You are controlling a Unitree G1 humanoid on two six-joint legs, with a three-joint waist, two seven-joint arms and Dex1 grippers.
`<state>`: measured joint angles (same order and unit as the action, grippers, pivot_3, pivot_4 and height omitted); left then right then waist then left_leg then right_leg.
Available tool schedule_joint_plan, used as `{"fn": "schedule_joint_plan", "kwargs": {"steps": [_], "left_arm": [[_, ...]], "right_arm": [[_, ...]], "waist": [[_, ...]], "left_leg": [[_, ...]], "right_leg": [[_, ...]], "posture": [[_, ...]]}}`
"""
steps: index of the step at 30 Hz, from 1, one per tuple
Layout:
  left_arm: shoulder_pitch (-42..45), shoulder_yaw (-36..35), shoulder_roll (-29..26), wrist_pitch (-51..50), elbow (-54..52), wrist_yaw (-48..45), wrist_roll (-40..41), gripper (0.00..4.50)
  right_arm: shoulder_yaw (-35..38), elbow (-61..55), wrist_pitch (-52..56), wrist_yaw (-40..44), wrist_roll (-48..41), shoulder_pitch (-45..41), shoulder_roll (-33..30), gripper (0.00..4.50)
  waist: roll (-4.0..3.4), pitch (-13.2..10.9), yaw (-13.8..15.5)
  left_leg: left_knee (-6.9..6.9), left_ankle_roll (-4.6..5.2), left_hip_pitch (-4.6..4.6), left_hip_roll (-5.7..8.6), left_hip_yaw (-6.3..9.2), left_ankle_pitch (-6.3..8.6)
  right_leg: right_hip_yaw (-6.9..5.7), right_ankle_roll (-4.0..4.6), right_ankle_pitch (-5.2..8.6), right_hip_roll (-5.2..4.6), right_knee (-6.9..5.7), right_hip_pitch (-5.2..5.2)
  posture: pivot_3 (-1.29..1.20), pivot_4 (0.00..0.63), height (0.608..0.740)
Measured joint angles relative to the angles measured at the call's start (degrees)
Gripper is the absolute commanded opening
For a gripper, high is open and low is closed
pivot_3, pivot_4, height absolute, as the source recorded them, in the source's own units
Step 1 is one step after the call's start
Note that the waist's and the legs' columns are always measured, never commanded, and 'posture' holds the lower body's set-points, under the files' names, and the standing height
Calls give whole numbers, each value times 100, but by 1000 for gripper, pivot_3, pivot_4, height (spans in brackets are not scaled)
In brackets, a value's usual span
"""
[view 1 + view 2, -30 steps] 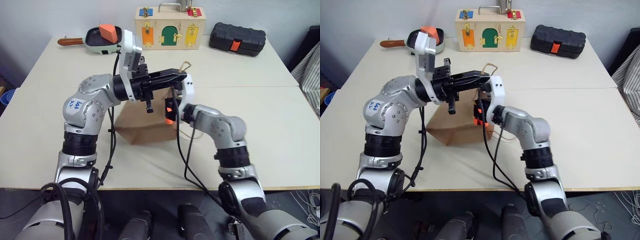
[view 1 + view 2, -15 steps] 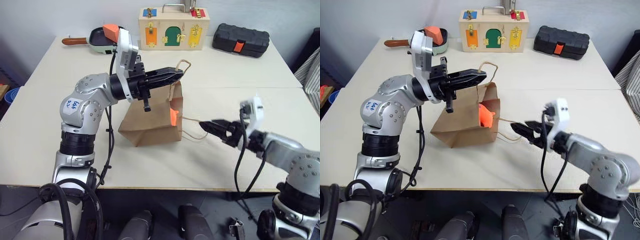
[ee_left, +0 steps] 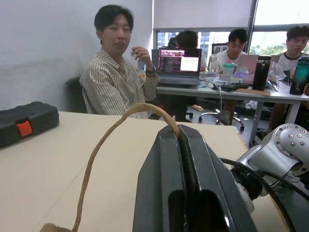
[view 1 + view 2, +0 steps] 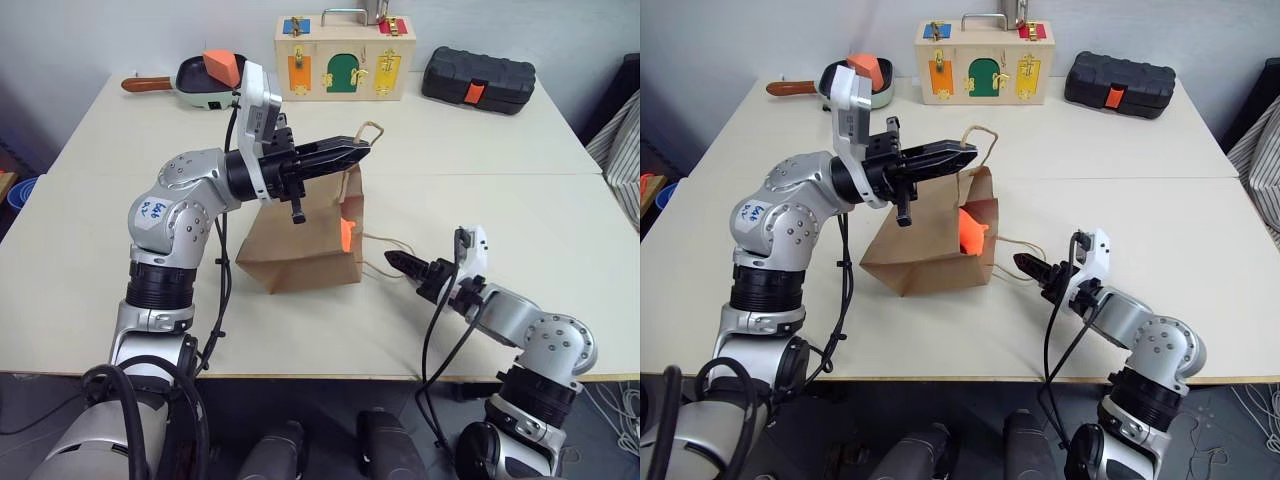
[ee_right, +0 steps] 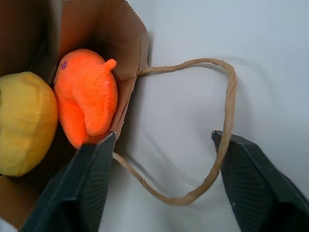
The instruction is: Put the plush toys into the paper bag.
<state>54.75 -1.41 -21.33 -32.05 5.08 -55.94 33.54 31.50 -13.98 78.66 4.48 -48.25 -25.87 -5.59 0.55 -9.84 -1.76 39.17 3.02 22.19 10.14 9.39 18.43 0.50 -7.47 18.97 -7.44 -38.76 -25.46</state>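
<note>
My work surface is a pale cream table point(image 4: 560, 270) that spans nearly the full width of the frame, with a seam running across it at mid-height. Near the centre of the frame the brown paper bag point(image 4: 300, 250) lies on its side on the tabletop, its mouth facing right; one cord handle point(image 4: 385, 255) sticks out above the table just right of the mouth. Along the far edge, at upper left, sits a small dark frying pan point(image 4: 195, 78) with a brown handle. At top centre stands a wooden box point(image 4: 343, 58) with coloured doors. At upper right lies a black case point(image 4: 476, 80) with an orange latch.
</note>
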Motion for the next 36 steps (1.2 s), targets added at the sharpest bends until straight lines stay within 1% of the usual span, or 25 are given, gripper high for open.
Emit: {"fn": "schedule_joint_plan", "kwargs": {"steps": [2,6,7,11,13,15,18,21,24,28,30,31,32,33,34,35,36], "left_arm": [[13,0,-5,29,-1,3,-10,0],[11,-38,-75,94,4,35,-23,0],[11,-63,-90,117,6,72,-23,0],[116,-103,-60,263,84,215,-23,0],[256,-216,4,363,257,303,-23,0],[386,-259,27,478,388,373,-23,0],[434,-271,28,628,513,379,-67,0],[420,-257,53,787,616,384,-176,0],[124,-214,79,1012,709,387,-367,0],[-238,-72,87,1152,737,387,-592,0],[-241,-93,76,1149,730,440,-607,0],[-241,-113,68,1122,720,489,-600,407],[-242,-184,68,1041,717,572,-571,590],[-242,-250,61,967,708,636,-557,918],[-247,-302,44,871,659,693,-519,1156],[-296,-374,-3,730,501,768,-432,1541],[-339,-450,-28,662,382,788,-386,1846]], "right_arm": [[-181,-188,-25,138,-51,12,-267,1498],[-154,-734,-53,502,-439,-206,-1154,55],[-136,-851,-35,634,-652,-394,-1477,19],[103,-963,7,1023,-1506,-1356,-2521,19],[106,-984,5,1161,-1958,-1672,-2834,19],[-12,-987,2,1273,-2250,-1822,-3150,19],[-257,-1035,-182,1441,-2275,-1830,-3517,19],[-343,-1038,-427,1463,-2321,-1821,-3525,19],[-617,-1260,-788,1470,-2190,-1566,-3518,19],[-1157,-1390,-1463,1269,-1554,-1265,-3125,19],[-1215,-1387,-1768,1162,-1412,-1214,-2887,19],[-1214,-1378,-1871,1115,-1402,-1198,-2795,397],[-1208,-1372,-1983,1088,-1431,-1186,-2693,610],[-1208,-1373,-2033,1088,-1471,-1166,-2651,942],[-1208,-1373,-2084,1108,-1507,-1131,-2651,1227],[-1207,-1378,-2139,1173,-1558,-1060,-2677,1631],[-1196,-1379,-2146,1224,-1593,-994,-2715,1920]], "waist": [[-1,-1,3],[-1,-1,15],[-1,-1,18],[-3,-2,23],[-2,-2,28],[-1,-2,33],[1,-2,41],[1,-2,36],[1,-2,28],[1,-2,30],[1,-2,32],[1,-2,32],[1,-2,31],[1,-2,31],[1,-2,30],[1,-2,29],[1,-2,29]], "left_leg": [[0,0,0,1,0,0],[1,0,2,1,0,0],[0,0,3,0,0,0],[-4,0,7,-8,0,0],[-5,0,8,-8,0,0],[-2,1,12,-6,-2,1],[1,4,13,-5,-2,3],[0,4,14,-6,-3,3],[-2,4,12,-7,-4,3],[3,4,14,-6,-7,3],[3,5,13,-5,-6,3],[3,5,13,-5,-6,3],[3,5,13,-5,-6,3],[3,5,13,-5,-6,3],[3,5,13,-5,-5,3],[2,5,13,-5,-3,3],[0,5,12,-5,-3,3]], "right_leg": [[0,0,0,0,1,-1],[-2,0,0,0,10,1],[-2,0,0,0,12,1],[-8,0,0,3,20,1],[-9,0,0,3,25,2],[-7,-1,0,0,27,2],[-7,-1,-1,0,27,3],[-8,-2,-1,1,28,2],[-8,-2,-1,1,26,2],[-6,-2,-1,0,23,-1],[-7,-2,-1,0,23,0],[-8,-2,-1,0,23,0],[-8,-2,-1,0,23,0],[-8,-2,-1,0,23,0],[-9,-2,-1,0,23,0],[-9,-2,-1,0,23,0],[-9,-2,-1,0,23,0]], "posture": [[0,150,740],[0,150,740],[0,150,740],[0,150,740],[0,150,740],[0,150,740],[0,150,740],[0,150,740],[0,150,740],[0,150,740],[0,150,740],[0,150,740],[0,150,740],[0,150,740],[0,150,740],[0,150,740],[0,150,740]]}}
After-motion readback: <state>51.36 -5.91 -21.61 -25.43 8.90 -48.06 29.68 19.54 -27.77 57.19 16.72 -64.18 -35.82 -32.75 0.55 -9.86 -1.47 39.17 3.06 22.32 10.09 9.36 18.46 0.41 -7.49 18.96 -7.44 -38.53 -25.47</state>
